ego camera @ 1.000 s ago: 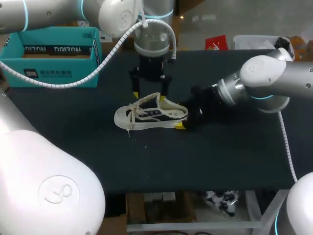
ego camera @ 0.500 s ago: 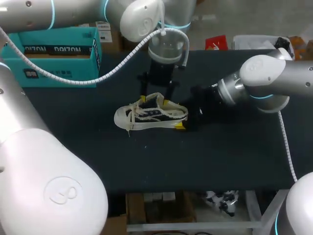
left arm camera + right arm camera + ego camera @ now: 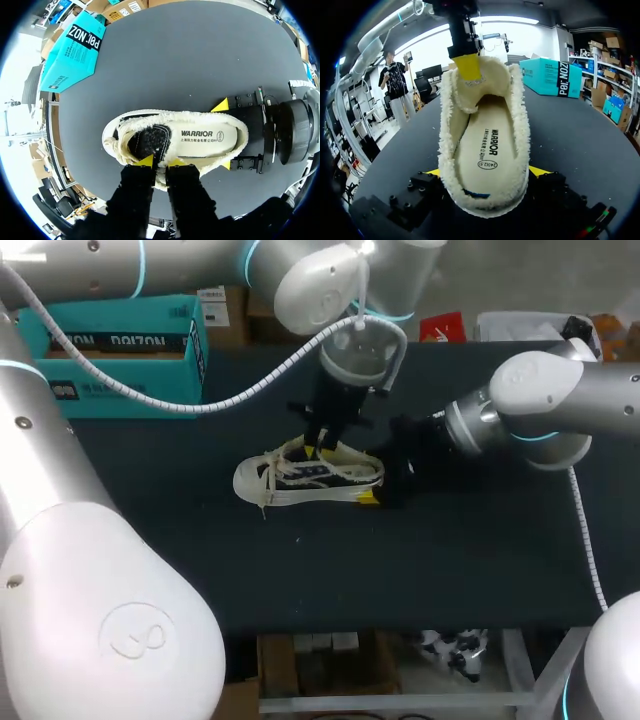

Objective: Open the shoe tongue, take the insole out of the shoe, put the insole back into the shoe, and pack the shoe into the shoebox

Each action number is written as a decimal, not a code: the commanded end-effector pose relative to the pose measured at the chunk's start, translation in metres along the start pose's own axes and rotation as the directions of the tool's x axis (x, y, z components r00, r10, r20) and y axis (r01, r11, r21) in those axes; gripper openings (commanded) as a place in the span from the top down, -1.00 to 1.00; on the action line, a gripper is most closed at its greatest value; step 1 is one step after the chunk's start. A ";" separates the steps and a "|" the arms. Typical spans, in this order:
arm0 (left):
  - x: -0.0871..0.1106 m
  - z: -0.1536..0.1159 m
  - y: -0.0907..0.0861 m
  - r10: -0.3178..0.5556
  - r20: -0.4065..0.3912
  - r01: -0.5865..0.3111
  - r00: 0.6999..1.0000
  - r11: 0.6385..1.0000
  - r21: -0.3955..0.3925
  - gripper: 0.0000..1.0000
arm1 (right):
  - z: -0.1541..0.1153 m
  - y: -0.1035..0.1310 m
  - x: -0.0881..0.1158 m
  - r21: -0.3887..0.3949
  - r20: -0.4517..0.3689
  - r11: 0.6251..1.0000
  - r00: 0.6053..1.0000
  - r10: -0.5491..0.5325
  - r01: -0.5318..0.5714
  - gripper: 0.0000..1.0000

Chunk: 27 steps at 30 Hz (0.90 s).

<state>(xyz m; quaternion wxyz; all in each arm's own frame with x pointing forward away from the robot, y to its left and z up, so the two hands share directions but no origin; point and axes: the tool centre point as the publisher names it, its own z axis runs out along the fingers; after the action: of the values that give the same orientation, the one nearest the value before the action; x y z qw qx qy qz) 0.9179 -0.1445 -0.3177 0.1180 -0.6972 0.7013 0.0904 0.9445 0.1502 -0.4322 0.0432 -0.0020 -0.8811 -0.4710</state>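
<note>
Shoe clamped in right hand; tongue, per wrist view, seemingly in left hand

Cream fleece-lined shoe stands upright, insole seemingly inside; teal shoebox well apart.

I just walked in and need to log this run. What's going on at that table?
The right gripper clamps the heel of the cream fleece-lined shoe, holding it on the dark table. The left gripper pinches the shoe's fleecy tongue from above. The pale insole lies inside the shoe, not yet taken out. The teal cardboard shoebox sits at the table's far left corner.
</note>
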 end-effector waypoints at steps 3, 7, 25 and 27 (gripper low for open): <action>-0.012 -0.004 0.004 -0.015 -0.045 0.016 0.999 1.000 0.023 1.00 | 0.008 -0.006 -0.003 -0.002 -0.004 1.000 1.000 0.001 -0.001 1.00; -0.028 -0.005 0.004 -0.023 -0.120 0.027 0.993 0.999 0.027 1.00 | 0.008 -0.006 -0.003 -0.002 -0.004 1.000 1.000 0.001 -0.001 1.00; -0.091 0.032 -0.010 0.017 -0.565 -0.037 0.825 0.999 -0.023 1.00 | 0.008 -0.006 -0.003 -0.002 -0.004 1.000 1.000 0.001 -0.001 1.00; -0.092 0.035 -0.010 0.026 -0.589 -0.054 0.808 0.998 -0.031 1.00 | 0.008 -0.006 -0.003 -0.002 -0.004 1.000 1.000 0.001 -0.001 1.00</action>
<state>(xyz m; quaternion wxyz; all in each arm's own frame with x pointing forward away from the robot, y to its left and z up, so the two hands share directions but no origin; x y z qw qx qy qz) 0.9244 -0.0600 -0.3163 -0.0102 -0.6899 0.7237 -0.0140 0.9444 0.1509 -0.4320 0.0431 -0.0021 -0.8810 -0.4712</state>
